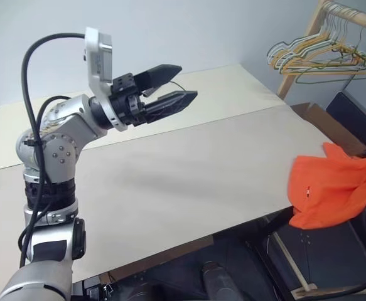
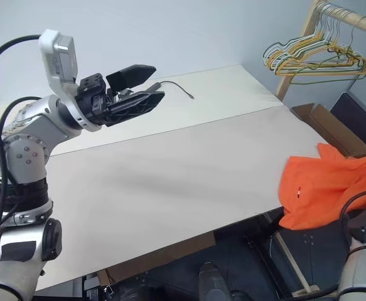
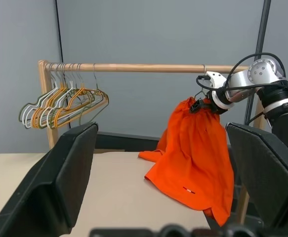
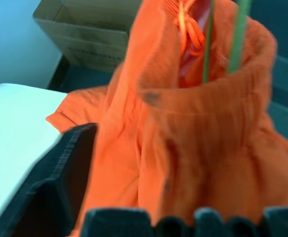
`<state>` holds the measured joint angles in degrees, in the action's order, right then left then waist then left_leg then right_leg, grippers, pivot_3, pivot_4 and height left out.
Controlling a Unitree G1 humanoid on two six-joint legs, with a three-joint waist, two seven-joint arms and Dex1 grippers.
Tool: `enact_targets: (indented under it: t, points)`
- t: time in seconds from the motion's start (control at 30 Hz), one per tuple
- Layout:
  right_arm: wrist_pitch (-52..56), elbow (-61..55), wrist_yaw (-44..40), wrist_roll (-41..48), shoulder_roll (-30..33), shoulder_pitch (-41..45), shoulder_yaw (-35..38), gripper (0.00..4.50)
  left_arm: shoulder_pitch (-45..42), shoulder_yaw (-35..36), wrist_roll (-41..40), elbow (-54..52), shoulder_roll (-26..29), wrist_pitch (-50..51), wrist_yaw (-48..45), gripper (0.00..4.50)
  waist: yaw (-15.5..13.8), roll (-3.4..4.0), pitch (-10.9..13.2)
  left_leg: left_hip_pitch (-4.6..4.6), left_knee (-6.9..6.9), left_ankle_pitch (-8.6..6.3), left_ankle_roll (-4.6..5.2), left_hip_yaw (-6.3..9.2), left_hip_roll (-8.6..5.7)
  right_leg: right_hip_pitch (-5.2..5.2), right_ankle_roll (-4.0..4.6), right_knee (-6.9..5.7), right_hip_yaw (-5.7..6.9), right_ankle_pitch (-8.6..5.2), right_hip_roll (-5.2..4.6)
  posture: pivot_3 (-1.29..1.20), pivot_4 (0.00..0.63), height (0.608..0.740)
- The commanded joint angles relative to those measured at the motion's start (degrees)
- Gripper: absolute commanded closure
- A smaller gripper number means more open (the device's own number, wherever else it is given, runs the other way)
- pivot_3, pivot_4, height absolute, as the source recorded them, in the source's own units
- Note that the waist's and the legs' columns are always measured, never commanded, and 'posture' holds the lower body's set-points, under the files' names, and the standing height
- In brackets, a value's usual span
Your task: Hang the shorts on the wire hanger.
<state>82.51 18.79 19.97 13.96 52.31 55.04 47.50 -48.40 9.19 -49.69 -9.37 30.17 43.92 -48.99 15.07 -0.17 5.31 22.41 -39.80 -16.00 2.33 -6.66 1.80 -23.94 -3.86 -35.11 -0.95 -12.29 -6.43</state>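
The orange shorts (image 3: 195, 148) hang by their gathered waistband (image 4: 208, 94) below the wooden rail (image 3: 134, 67), past the table's right edge. One leg trails onto the tabletop (image 1: 314, 182). Two thin olive strands of the wire hanger (image 4: 239, 34) run down into the waistband. My right gripper (image 3: 201, 105) is at the top of the shorts. Its one visible finger (image 4: 60, 182) stands far out to the side, so it is open, with fabric draped in front of it. My left gripper (image 1: 173, 84) is raised over the table's far left, open and empty, pointing toward the shorts.
A bunch of yellow, white and green hangers (image 1: 321, 56) hangs at the rail's other end. An open cardboard box (image 1: 330, 125) sits beyond the table's right edge. A thin dark wire (image 2: 179, 89) lies on the far tabletop behind my left gripper.
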Motion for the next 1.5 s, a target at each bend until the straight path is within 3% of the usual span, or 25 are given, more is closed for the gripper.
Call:
enact_targets:
  t: [0.03, 0.3, 0.53, 0.73, 0.97, 1.2, 1.5]
  points:
    - [-8.14, -9.42, 0.36, -4.07, -0.75, -4.12, -4.22, 0.03, -0.23, 0.70, -0.02, -1.71, 0.87, -1.42, -0.44, 0.00, -0.06, 0.02, -0.01, 0.01, -0.01, 0.01, -0.01, 0.00, 0.00, -0.01, 0.00, -0.01, 0.00, 0.00, 0.00, -0.26, 0.051, 0.740]
    - [-35.57, -32.06, 2.17, -15.45, -6.40, -17.47, -17.94, 0.03, 2.47, 1.13, 1.21, -1.90, 1.34, -3.07, 0.21, 0.00, 0.57, 0.20, -0.13, -0.09, -0.01, 0.17, -0.28, -0.05, 0.02, -0.04, -0.03, -0.14, -0.11, -0.01, 0.02, -0.26, 0.055, 0.740]
    - [-54.74, -38.19, -9.35, -14.26, -10.08, -17.64, -28.61, 0.03, 8.84, 2.03, 4.30, -4.87, 5.03, -4.50, 1.46, 0.00, 1.17, 0.10, -0.21, -0.25, -0.03, 0.22, -0.21, 0.01, 0.00, 0.16, -0.04, -0.20, -0.07, 0.02, 0.02, -0.18, 0.038, 0.740]
    - [-54.58, -39.23, -30.35, -0.25, -14.97, -17.63, -35.28, 0.03, 16.68, 4.42, 6.44, -11.22, 10.77, -4.06, 2.93, 0.00, -0.47, -0.08, -0.29, -0.26, 0.00, -0.01, 0.19, 0.04, 0.06, 0.19, 0.03, -0.17, -0.01, 0.06, 0.04, -0.05, 0.051, 0.740]
    - [-50.23, -36.90, -54.40, 11.33, -10.99, -20.63, -40.52, 0.03, 27.55, 8.53, 6.72, -18.03, 16.32, -2.77, 4.57, 0.00, -7.80, -0.16, -0.25, -0.07, 0.00, -0.07, 0.29, 0.01, 0.12, -0.07, 0.10, -0.14, 0.09, 0.09, 0.03, 0.04, 0.063, 0.740]
    - [-52.57, -32.94, -65.16, 11.55, -9.88, -20.67, -44.12, 0.03, 33.46, 10.35, 6.25, -20.80, 19.68, -2.43, 4.49, 0.00, -14.43, -0.30, -0.20, -0.03, -0.02, 0.00, 0.16, -0.15, 0.11, -0.10, 0.26, -0.03, 0.24, 0.15, 0.04, 0.08, 0.067, 0.740]
    - [-54.38, -31.25, -69.20, 9.92, -10.40, -19.73, -46.31, 0.03, 36.71, 12.04, 5.67, -23.90, 19.98, -1.57, 6.08, 0.00, -15.96, -0.38, -0.20, 0.05, -0.03, 0.06, 0.04, -0.15, 0.10, -0.09, 0.32, 0.00, 0.36, 0.15, 0.07, 0.11, 0.071, 0.740]
